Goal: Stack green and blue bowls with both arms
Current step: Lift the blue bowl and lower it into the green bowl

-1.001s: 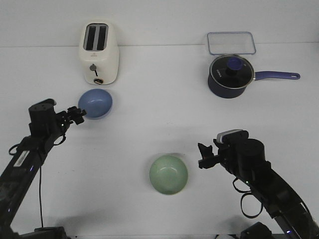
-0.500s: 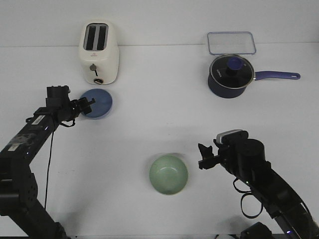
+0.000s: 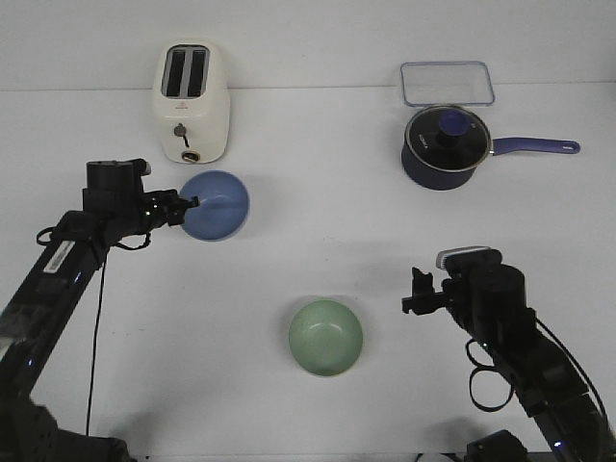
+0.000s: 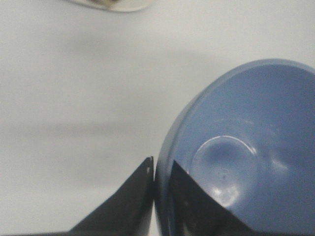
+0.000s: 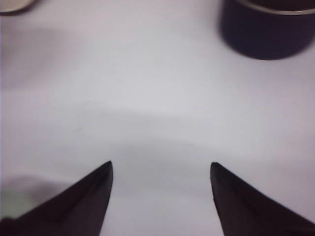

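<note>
Left hand (image 3: 189,204) pinched the near-left rim of the blue bowl (image 3: 218,205), one finger inside the wall and one outside, as the left wrist view confirmed (image 4: 155,196). The bowl sat tilted in that grip, its opening turned partly toward the camera, just in front and to the right of the toaster (image 3: 192,101); whether it touched the table (image 3: 318,231) could not be told. Green bowl (image 3: 325,337) rested upright on the table near the front edge, centre, well apart from the blue one, with bare table all around it. Right hand (image 3: 421,296) hung to the right of the green bowl, near but not touching, fingers spread wide with nothing between them; the right wrist view showed only bare table in the gap (image 5: 160,196) and a sliver of green at one corner. Open room lay across the middle of the table between the two bowls. At the far right stood a dark blue saucepan (image 3: 443,149), glass lid on, handle pointing right; contents not visible. Just behind it lay a clear rectangular container (image 3: 447,83), nothing seen inside. Both bowls held nothing.
</note>
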### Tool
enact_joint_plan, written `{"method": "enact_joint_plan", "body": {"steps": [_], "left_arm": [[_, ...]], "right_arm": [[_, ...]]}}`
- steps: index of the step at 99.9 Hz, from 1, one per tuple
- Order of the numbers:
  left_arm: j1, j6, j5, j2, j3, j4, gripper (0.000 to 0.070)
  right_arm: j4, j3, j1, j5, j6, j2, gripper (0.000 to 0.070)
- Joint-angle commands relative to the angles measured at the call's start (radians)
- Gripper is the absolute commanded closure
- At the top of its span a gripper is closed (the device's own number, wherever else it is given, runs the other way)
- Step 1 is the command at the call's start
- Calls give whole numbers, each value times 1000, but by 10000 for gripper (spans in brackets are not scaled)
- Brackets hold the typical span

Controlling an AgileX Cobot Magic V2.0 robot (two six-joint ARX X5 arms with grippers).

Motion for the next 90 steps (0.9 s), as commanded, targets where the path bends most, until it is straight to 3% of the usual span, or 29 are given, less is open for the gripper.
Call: {"method": "enact_joint_plan", "body": {"steps": [1,24,47,83,90], "left_arm": [[-41,38,54,-24,19,-17,687],[-301,76,73,-77,13,-145,687],[-554,79,48,-32,-7,-145,687],[-659,122,-16,109,-7,-195,685],[-659,122,-16,119,-7,-195,639]], "right_arm": [[6,7,-57,-1,-53,8,283],[7,7,-270,-85,-91,8,283],[8,7,-307,-116,-85,8,283],[8,7,-307,-117,-85,8,283],[8,7,-307,-117,-85,8,283]]}}
